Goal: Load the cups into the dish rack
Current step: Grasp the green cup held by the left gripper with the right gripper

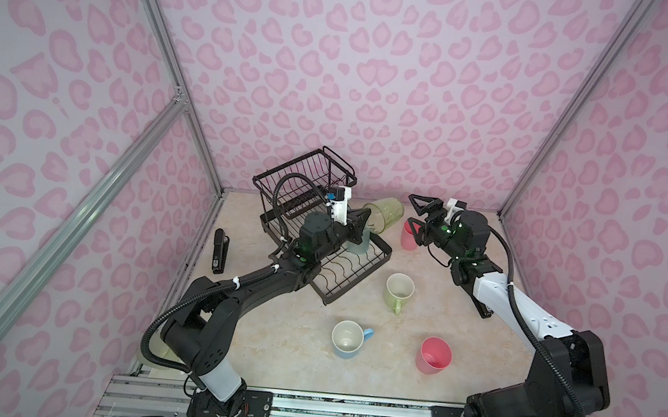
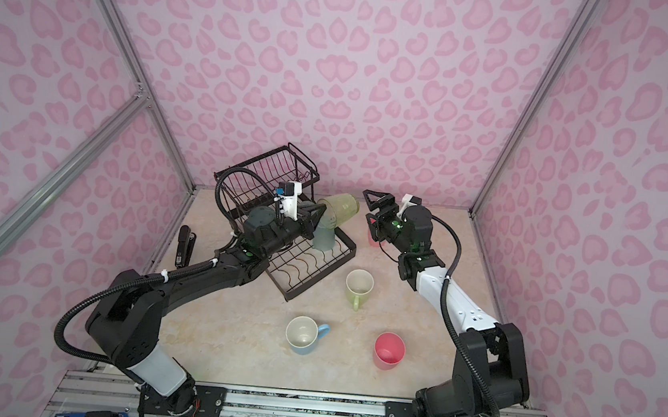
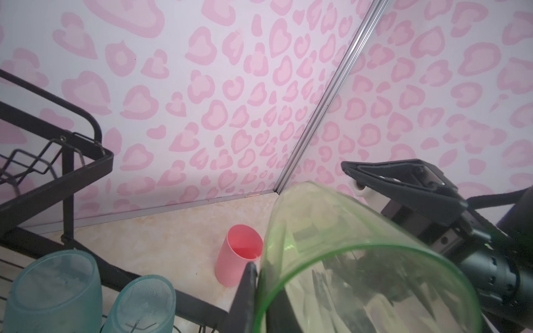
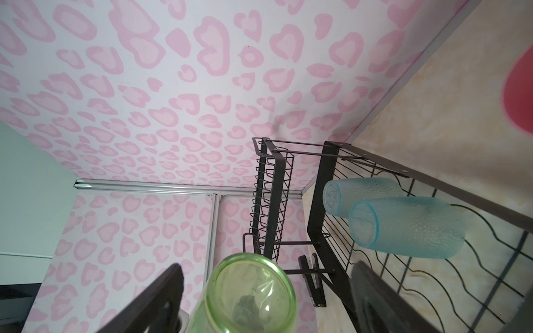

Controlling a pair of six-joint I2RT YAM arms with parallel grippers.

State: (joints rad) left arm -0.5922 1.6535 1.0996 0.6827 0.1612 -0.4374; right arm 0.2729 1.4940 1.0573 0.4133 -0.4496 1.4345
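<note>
Near the dish rack (image 1: 359,275), left tool (image 1: 363,220) clamped on green tumbler (image 1: 386,214); right tool (image 1: 410,210) apart.

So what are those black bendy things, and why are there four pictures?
They are two robot arms, each ending in a pinching tool. Two pictures look down from above; the other two come from small cameras on the arms' wrists. The left tool pinches the rim of a green tumbler, holding it tilted in the air. The right tool is open, its fingers either side of that tumbler's bottom end. On the table stand a lime mug, a light-blue mug, a near pink cup and a far pink cup. Two frosted blue tumblers sit in the black dish rack.
</note>
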